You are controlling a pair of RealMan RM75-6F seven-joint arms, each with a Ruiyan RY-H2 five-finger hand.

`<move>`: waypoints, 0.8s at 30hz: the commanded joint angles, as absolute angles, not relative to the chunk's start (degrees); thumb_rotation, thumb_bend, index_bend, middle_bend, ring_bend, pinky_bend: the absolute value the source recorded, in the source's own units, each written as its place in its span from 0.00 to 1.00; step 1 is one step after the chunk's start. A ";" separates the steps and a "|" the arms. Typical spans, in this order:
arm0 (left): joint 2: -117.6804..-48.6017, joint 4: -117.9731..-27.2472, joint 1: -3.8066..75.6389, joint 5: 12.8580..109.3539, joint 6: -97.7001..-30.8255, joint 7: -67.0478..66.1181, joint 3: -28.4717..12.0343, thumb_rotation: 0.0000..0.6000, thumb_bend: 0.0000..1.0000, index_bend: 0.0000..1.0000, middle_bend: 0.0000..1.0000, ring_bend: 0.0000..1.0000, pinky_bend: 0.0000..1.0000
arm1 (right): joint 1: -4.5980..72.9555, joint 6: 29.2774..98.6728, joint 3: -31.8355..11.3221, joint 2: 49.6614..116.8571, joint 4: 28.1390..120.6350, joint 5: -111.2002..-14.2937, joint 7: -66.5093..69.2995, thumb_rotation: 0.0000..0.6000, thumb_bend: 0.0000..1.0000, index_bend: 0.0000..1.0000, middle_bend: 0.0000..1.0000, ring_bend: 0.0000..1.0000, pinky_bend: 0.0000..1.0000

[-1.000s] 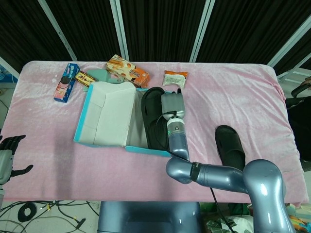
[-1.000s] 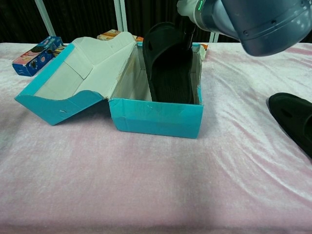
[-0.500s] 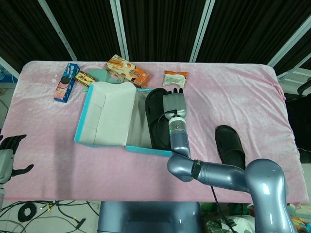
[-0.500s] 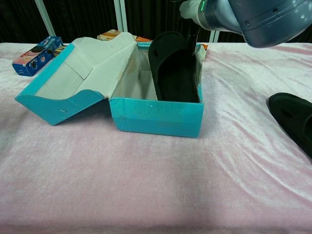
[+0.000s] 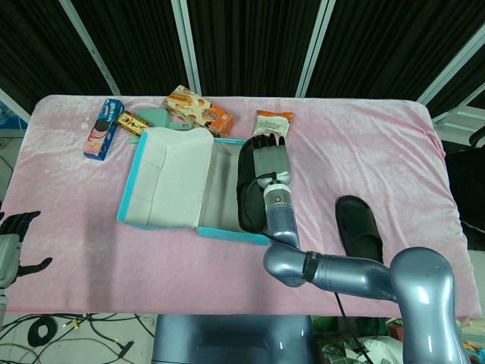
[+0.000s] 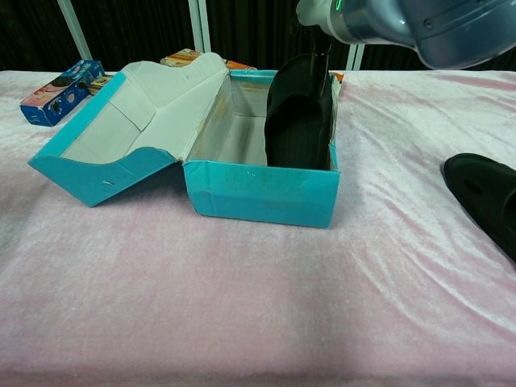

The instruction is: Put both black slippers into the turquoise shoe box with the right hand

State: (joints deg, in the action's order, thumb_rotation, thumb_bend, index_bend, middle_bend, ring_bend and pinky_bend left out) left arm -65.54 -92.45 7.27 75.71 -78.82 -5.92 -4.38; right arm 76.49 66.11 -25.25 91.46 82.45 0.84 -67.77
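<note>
right hand (image 5: 270, 161) fingers wrapped on first black slipper (image 6: 297, 121), holding it on edge against the right wall inside the turquoise shoe box (image 6: 258, 193), lid flipped open to the left. second black slipper (image 5: 359, 228) flat near the table's (image 5: 91, 197) front right edge. left hand (image 5: 14, 241) off the front left corner, fingers spread, holding nothing.

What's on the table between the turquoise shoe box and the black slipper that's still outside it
Nothing: only bare pink cloth lies between the turquoise shoe box and the loose black slipper. Both the chest view and the head view show this.
</note>
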 commanded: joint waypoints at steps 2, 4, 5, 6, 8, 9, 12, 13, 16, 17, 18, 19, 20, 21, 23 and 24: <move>-65.41 -92.53 7.24 75.97 -79.16 -5.79 -4.48 1.00 0.00 0.16 0.18 0.12 0.04 | 75.70 64.00 -25.23 87.00 87.52 2.05 -69.71 1.00 0.30 0.01 0.06 0.00 0.10; -65.37 -92.52 7.17 76.04 -79.31 -5.72 -4.47 1.00 0.00 0.16 0.18 0.12 0.04 | 75.04 62.12 -25.76 83.59 90.96 2.90 -69.98 1.00 0.61 0.02 0.10 0.00 0.10; -65.38 -92.48 7.16 76.04 -79.30 -5.70 -4.46 1.00 0.00 0.16 0.18 0.12 0.04 | 74.66 60.95 -26.05 81.66 92.82 3.33 -69.98 1.00 0.75 0.04 0.13 0.00 0.10; -65.42 -92.40 7.18 76.01 -79.22 -5.67 -4.45 1.00 0.00 0.16 0.18 0.12 0.04 | 74.33 59.81 -26.29 79.78 94.55 3.80 -69.97 1.00 0.82 0.06 0.14 0.00 0.10; -65.50 -92.26 7.26 75.96 -79.04 -5.64 -4.44 1.00 0.00 0.16 0.18 0.12 0.04 | 73.61 58.07 -27.08 77.04 97.10 4.05 -69.07 1.00 0.97 0.11 0.18 0.02 0.10; -65.60 -92.18 7.36 75.96 -78.89 -5.63 -4.46 1.00 0.00 0.16 0.18 0.12 0.04 | 72.97 56.94 -27.58 75.42 98.58 3.73 -67.90 1.00 0.99 0.12 0.20 0.02 0.10; -65.86 -92.12 7.66 76.16 -78.71 -5.62 -4.58 1.00 0.00 0.16 0.18 0.12 0.04 | 71.64 54.35 -28.29 73.25 100.23 2.20 -64.07 1.00 1.00 0.17 0.23 0.03 0.10; -65.93 -92.13 7.76 76.31 -78.69 -5.63 -4.60 1.00 0.00 0.16 0.18 0.12 0.04 | 71.39 53.63 -28.23 73.14 100.15 1.29 -62.74 1.00 1.00 0.17 0.23 0.03 0.10; -66.00 -92.21 7.95 76.71 -78.64 -5.93 -4.51 1.00 0.00 0.16 0.18 0.12 0.04 | 71.66 52.70 -26.73 74.18 98.25 -0.84 -60.70 1.00 1.00 0.19 0.25 0.03 0.10; -66.00 -92.24 7.96 76.69 -78.63 -6.00 -4.50 1.00 0.00 0.16 0.18 0.12 0.04 | 71.86 52.55 -26.12 74.73 97.52 -1.45 -60.06 1.00 1.00 0.19 0.25 0.03 0.10; -66.02 -92.25 7.93 76.59 -78.61 -6.00 -4.51 1.00 0.00 0.16 0.18 0.12 0.04 | 72.05 52.11 -25.45 75.26 96.64 -1.78 -59.48 1.00 1.00 0.19 0.25 0.03 0.10; -66.06 -92.20 7.90 76.44 -78.58 -5.96 -4.51 1.00 0.00 0.16 0.18 0.12 0.04 | 72.26 51.74 -24.96 75.88 95.53 -1.93 -58.75 1.00 1.00 0.19 0.25 0.03 0.10; -66.09 -92.15 7.89 76.32 -78.49 -5.94 -4.49 1.00 0.00 0.16 0.18 0.12 0.04 | 72.55 51.50 -24.42 76.66 94.32 -2.05 -58.13 1.00 1.00 0.19 0.25 0.03 0.10; -66.13 -92.08 7.89 76.19 -78.36 -5.96 -4.45 1.00 0.00 0.16 0.18 0.12 0.04 | 72.90 51.43 -23.92 77.37 93.17 -2.16 -57.66 1.00 1.00 0.19 0.25 0.03 0.10; -66.17 -91.97 7.90 76.04 -78.13 -6.04 -4.34 1.00 0.00 0.16 0.18 0.12 0.04 | 73.68 51.71 -23.05 79.04 90.46 -2.47 -56.78 1.00 1.00 0.19 0.24 0.03 0.10; -66.19 -91.95 7.90 76.01 -78.08 -6.06 -4.32 1.00 0.00 0.16 0.18 0.12 0.04 | 73.95 51.82 -22.84 79.56 89.65 -2.51 -56.52 1.00 1.00 0.19 0.24 0.03 0.10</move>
